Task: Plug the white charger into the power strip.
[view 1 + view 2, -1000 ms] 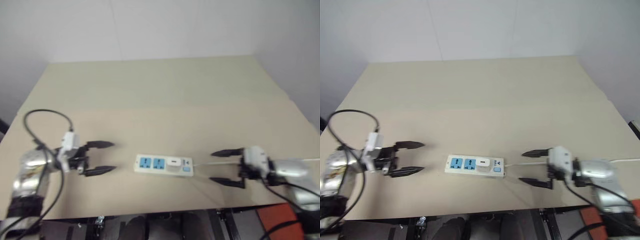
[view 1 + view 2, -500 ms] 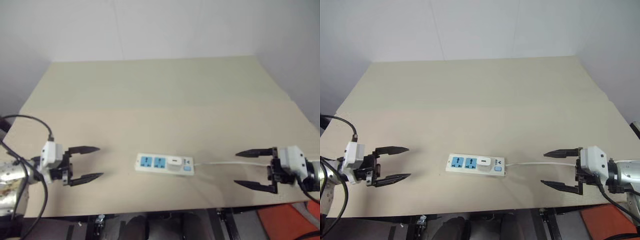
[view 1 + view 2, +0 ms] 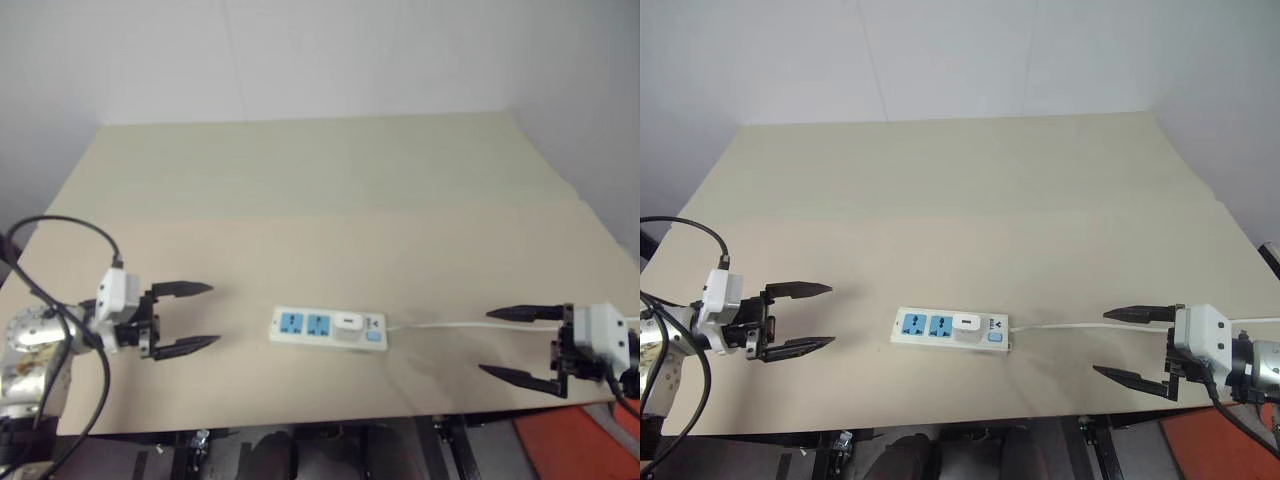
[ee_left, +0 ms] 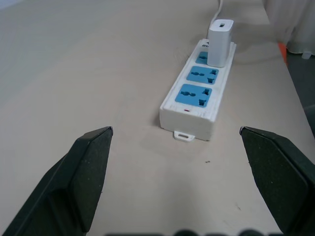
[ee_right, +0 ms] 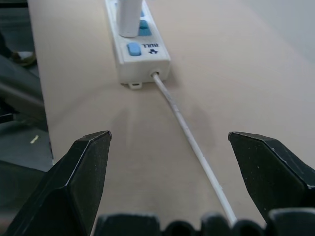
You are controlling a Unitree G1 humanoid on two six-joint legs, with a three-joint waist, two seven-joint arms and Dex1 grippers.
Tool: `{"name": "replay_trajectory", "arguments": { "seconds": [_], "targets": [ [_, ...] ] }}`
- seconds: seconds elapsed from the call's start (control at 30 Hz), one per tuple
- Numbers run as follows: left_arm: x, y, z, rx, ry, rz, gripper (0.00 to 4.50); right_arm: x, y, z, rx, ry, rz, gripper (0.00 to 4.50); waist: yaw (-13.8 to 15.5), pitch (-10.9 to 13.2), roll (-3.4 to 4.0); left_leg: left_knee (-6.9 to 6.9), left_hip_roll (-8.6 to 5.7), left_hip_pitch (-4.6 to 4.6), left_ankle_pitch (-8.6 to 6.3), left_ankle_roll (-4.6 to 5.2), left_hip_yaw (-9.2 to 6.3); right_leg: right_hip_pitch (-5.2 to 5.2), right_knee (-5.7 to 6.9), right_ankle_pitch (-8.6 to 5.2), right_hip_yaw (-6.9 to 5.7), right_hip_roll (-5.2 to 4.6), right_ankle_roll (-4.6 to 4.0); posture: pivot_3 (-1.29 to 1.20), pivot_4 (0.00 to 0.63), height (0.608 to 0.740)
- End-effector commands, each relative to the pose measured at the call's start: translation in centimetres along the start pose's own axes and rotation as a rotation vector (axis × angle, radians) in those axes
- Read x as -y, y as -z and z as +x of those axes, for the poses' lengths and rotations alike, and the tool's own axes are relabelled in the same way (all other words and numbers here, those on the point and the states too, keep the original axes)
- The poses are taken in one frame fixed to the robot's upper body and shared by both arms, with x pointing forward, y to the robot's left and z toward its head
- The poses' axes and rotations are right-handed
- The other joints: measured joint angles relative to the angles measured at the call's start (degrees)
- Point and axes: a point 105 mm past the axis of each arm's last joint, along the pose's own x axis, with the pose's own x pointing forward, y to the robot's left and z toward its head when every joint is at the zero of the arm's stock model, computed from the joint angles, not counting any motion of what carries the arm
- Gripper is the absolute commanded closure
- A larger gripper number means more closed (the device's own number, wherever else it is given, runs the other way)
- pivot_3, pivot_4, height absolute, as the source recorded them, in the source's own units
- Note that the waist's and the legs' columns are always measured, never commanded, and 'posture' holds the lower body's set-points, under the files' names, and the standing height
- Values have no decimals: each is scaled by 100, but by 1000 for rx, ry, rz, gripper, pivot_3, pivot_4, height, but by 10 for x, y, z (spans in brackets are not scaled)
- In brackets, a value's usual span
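Note:
The power strip lies flat near the table's front edge, with its thin white cord running off to the right. The white charger stands upright in the socket beside the blue switch, and the two other blue sockets are bare. In the left wrist view the white charger rises from the far end of the power strip. My left gripper is open and empty, a short way left of the strip and pointing at it. My right gripper is open and empty, well to the right, straddling the cord.
The tan table stretches wide behind the strip. Its front edge runs just below both grippers. A black cable loops up from my left arm. An orange object sits below the table's front right corner.
My right gripper has drawn back to the right, away from the strip's cord end. The left gripper is about where it was. Both stayed open, and the charger stayed in its socket.

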Motion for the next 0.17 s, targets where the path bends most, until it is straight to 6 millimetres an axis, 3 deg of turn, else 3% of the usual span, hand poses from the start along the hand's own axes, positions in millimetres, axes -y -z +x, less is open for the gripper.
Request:
{"name": "replay_trajectory", "arguments": {
  "seconds": [0.03, 0.17],
  "targets": [
    [-6, -5, 2, 19, 6, 12, 0, 4, -10, -1, 18, 32, -68, 28, -5, 0, 0, 1, 0, 0, 0, 0, 1, 0, 1, 0, 1, 0, 0, 0, 150, 740],
    [-4, -4, 4, 17, 50, -4, 0, 6, -12, 2, 19, 33, -70, 28, -7, 0, 0, 1, 0, 3, 0, 0, 4, 0, 4, 0, 3, 1, 0, 0, 150, 740]
  ]
}}
